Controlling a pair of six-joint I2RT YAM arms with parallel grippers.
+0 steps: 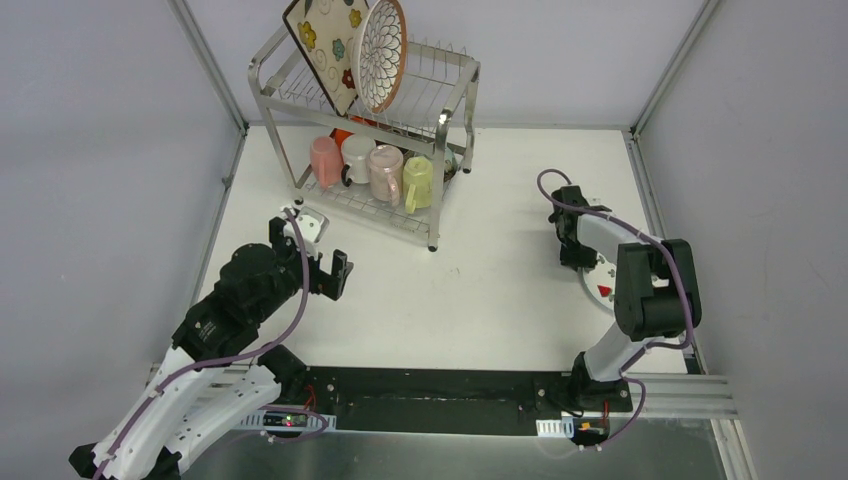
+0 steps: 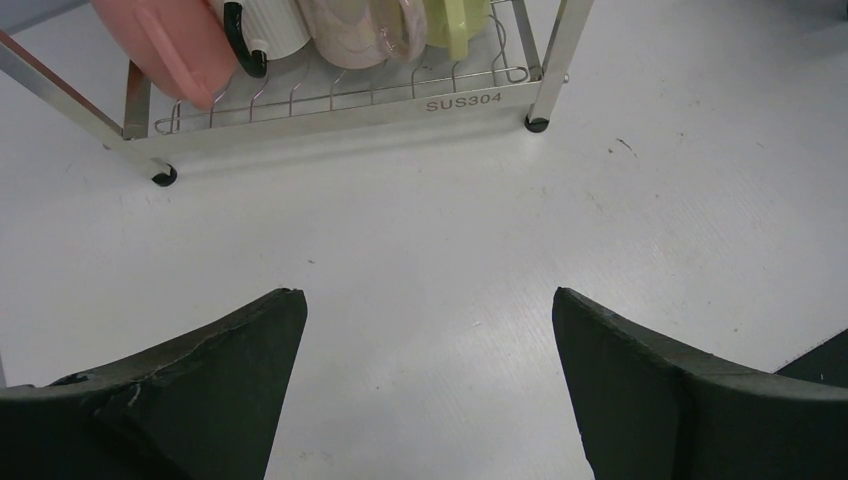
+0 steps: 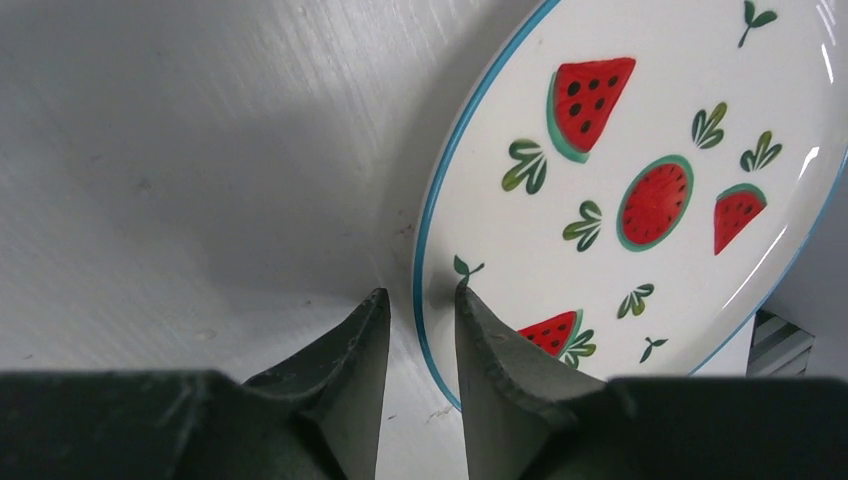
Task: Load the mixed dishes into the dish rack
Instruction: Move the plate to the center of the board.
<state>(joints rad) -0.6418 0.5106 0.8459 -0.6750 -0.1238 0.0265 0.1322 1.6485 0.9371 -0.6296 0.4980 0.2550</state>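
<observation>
The right gripper (image 3: 420, 300) is down at the back-left rim of the watermelon plate (image 3: 620, 200), which lies on the table (image 3: 180, 150) at the right side, well apart from the rack (image 1: 437, 215). Its jaws stand narrow, one finger outside the rim and one over the plate's face, with the blue edge between them. Whether the pads have bitten yet I cannot tell; a slit of light shows on the outer side.

The left gripper (image 2: 425, 300) hangs over bare table just before the rack's front rail, jaws spread wide and holding nothing.

Farther back, four mugs (image 1: 370, 165) line the lower tier. Above them the square plate (image 1: 325, 45) and petal plate (image 1: 380, 55) lean together on the upper tier.

The risk, as I judge it, is the hold: a pinch on so little rim could let the glazed plate swing or slip on lifting. If the outer finger fails to get beneath the edge, the jaws may just shove the plate along the table. Later, slotting it in could knock the two leaning plates.
</observation>
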